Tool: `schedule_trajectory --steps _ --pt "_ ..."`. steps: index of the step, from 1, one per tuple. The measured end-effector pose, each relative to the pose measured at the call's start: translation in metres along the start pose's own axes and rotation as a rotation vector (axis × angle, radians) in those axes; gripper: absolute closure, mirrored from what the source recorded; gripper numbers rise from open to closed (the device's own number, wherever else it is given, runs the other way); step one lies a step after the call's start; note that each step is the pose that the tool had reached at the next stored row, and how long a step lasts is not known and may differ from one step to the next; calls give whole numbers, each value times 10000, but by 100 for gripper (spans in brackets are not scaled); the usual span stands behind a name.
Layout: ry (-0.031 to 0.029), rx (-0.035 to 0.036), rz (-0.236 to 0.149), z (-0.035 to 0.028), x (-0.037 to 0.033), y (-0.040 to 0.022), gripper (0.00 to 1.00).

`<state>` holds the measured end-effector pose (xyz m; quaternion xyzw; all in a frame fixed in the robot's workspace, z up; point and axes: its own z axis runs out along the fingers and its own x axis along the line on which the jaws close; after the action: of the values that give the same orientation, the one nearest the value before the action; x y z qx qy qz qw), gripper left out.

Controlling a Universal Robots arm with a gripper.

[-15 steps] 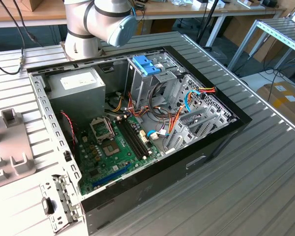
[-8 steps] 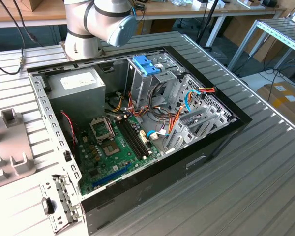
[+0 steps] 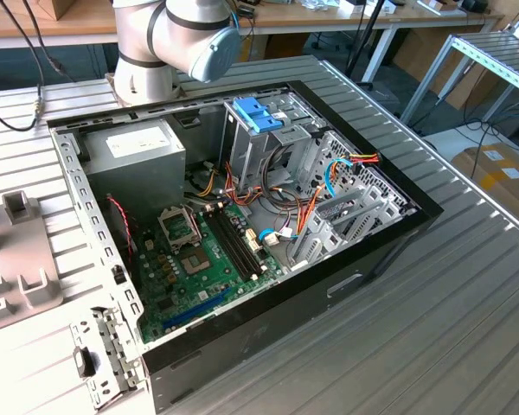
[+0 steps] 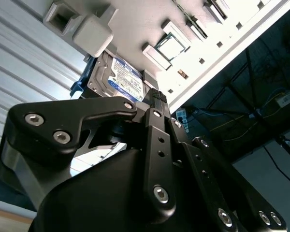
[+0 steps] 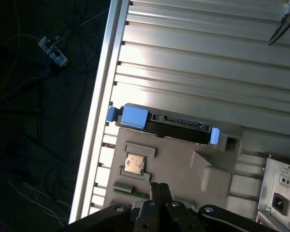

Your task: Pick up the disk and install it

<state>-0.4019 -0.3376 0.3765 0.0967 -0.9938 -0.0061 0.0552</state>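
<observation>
- My gripper (image 4: 157, 98) is matte black, dotted with silver screw heads.
- My arm (image 3: 169, 39), upper left of the exterior view, is silver-grey with a pale grey-blue joint cap.
- The disk (image 4: 120, 77) is silver metal with a blue-and-white label; its carrier (image 5: 134, 117) is bright blue.
- The holder (image 5: 183, 166) under the disk is plain beige-grey.
- The table (image 3: 467, 285) is pale grey, ribbed in long parallel stripes.
- The computer case (image 3: 355, 281) is black outside and bare grey metal inside.
- The motherboard (image 3: 190, 268) is green.
- The power supply (image 3: 134, 160) is grey with a white label.
- The latch (image 3: 258, 114) is light blue.
- The cables (image 3: 316, 194) are red, orange, yellow and blue.
</observation>
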Motion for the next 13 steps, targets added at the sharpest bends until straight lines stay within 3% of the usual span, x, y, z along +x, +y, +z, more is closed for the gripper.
schedule_trajectory --steps 8,13 --pt "12 58 -530 0 0 0 89" --pt "26 120 -1096 0 0 0 89"
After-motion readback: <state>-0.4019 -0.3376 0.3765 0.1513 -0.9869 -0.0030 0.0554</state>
